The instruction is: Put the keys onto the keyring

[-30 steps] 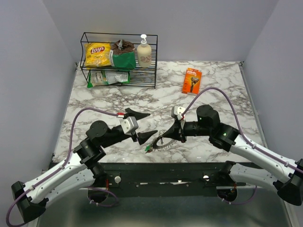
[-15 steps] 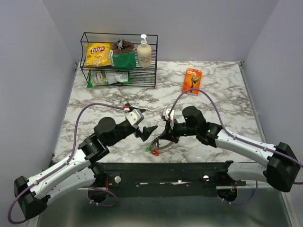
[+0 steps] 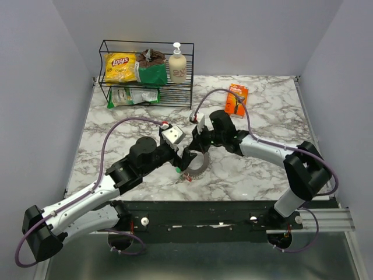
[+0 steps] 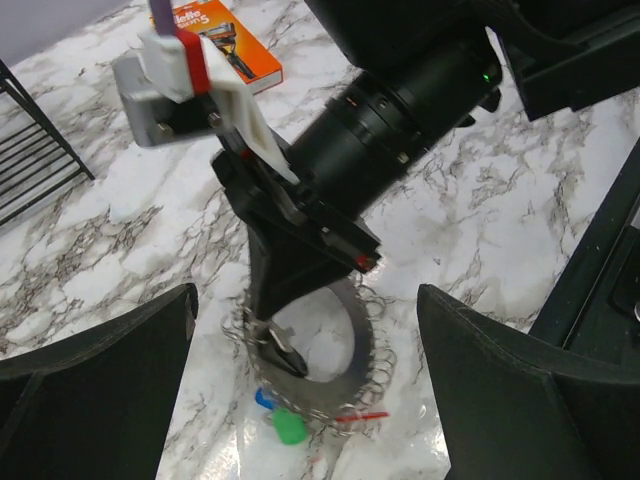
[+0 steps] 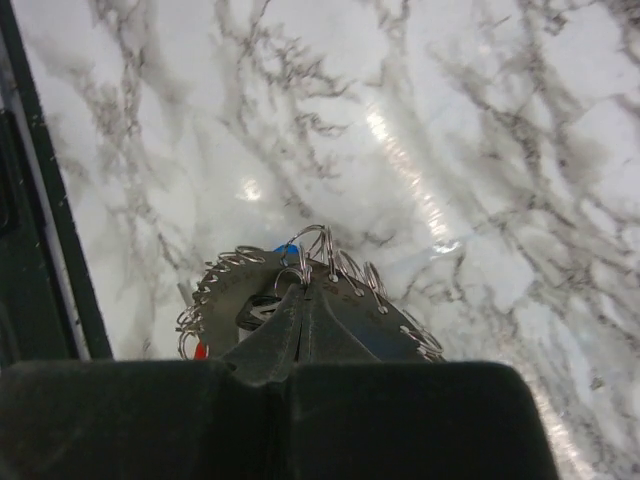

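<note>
Marble table (image 3: 262, 169) first, with all the work gathered near its middle, toward the near edge. Right gripper (image 3: 196, 146) reaching in from the far right, jaws pressed together on the far rim of the keyring (image 4: 356, 345). Left gripper (image 3: 182, 157) just beside the loop on its left, jaws spread wide, holding nothing. Keys (image 4: 290, 428) — green, blue and red heads — bunched at the loop's near rim, touching it. Threaded on or merely lying against it: impossible to tell. Judged part-way at best — ring pinned, no key in a grip, threading left to do or confirm.
</note>
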